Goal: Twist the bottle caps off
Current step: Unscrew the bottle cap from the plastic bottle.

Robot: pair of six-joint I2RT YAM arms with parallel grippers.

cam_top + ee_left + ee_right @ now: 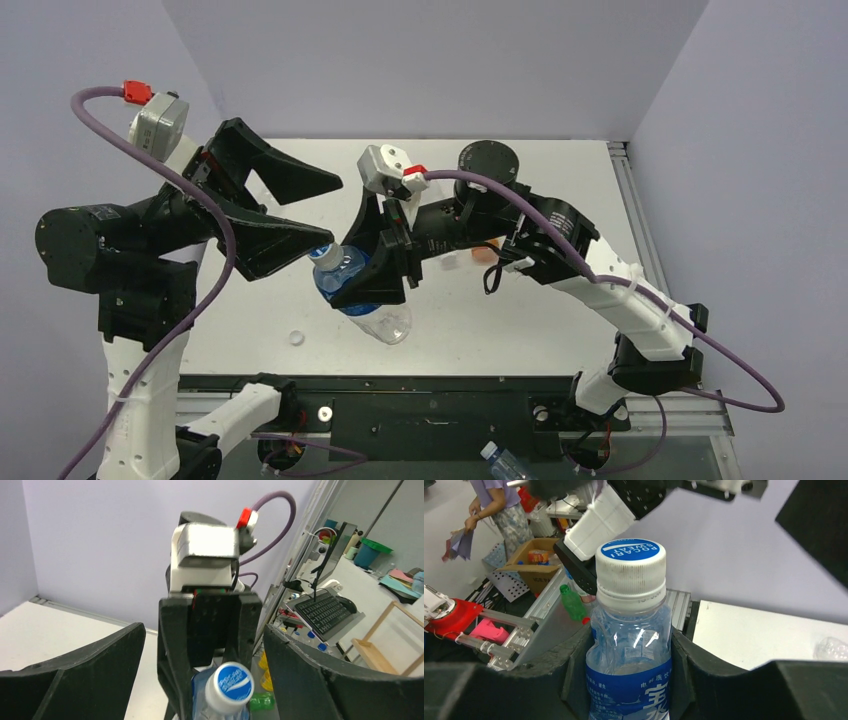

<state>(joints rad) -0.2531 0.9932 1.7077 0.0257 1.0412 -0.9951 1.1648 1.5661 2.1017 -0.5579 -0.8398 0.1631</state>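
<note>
My right gripper (pixel 375 275) is shut on a clear bottle with a blue label (pixel 368 300) and holds it tilted above the table. In the right wrist view the bottle (pixel 629 665) sits squeezed between the black jaws of my right gripper (pixel 629 680). Its cap (pixel 630 572) is white and ridged with a blue top, and it is on the neck. My left gripper (pixel 335 213) is open, with its jaws on either side of the cap (pixel 325 253) and not touching it. In the left wrist view the cap (pixel 230 685) lies low between the wide-open fingers (pixel 75 675).
A loose white cap (pixel 296 338) lies on the white table (pixel 560 330) near the front. An orange thing (pixel 483 253) shows behind the right arm. Another bottle (pixel 505 462) lies below the table's near edge. A clear plastic thing (pixel 831 649) lies on the table.
</note>
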